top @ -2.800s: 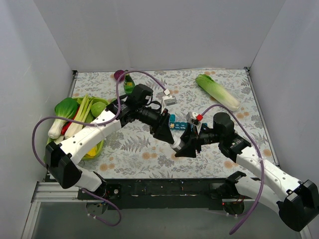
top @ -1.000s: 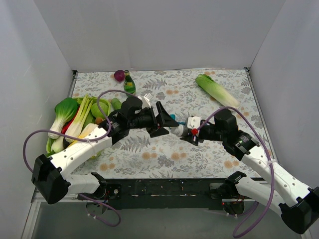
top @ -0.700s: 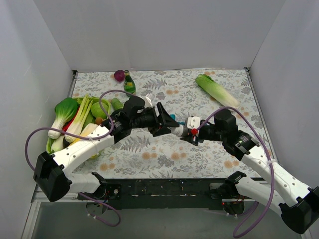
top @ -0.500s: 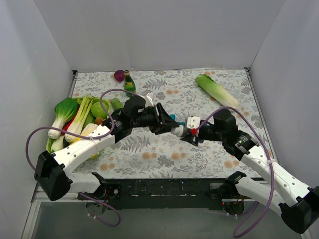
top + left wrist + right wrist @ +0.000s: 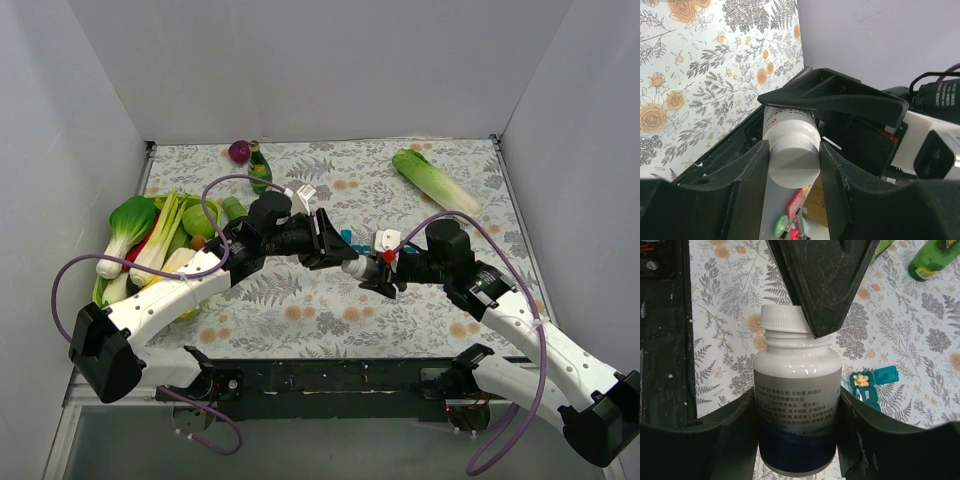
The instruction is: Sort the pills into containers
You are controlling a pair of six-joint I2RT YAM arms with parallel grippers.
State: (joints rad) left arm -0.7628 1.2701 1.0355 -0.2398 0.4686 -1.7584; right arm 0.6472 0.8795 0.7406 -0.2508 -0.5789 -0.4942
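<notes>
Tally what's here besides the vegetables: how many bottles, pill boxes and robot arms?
Bottles: 2 (white pill bottle, green bottle)
Pill boxes: 1 (teal pill box)
Robot arms: 2 (left arm, right arm)
Total: 5

Plain pale grey walls (image 5: 300,60) enclose a table (image 5: 300,318) with a floral-patterned top.

Left gripper (image 5: 792,165) and white bottle (image 5: 795,415) crowd the pill box (image 5: 872,382) — near cloth (image 5: 300,320) bare

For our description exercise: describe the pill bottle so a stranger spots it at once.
Above the middle of the floral table, the right gripper holds the pill bottle. It is white with a white cap and printed label, unlike the green bottle at the back.
</notes>
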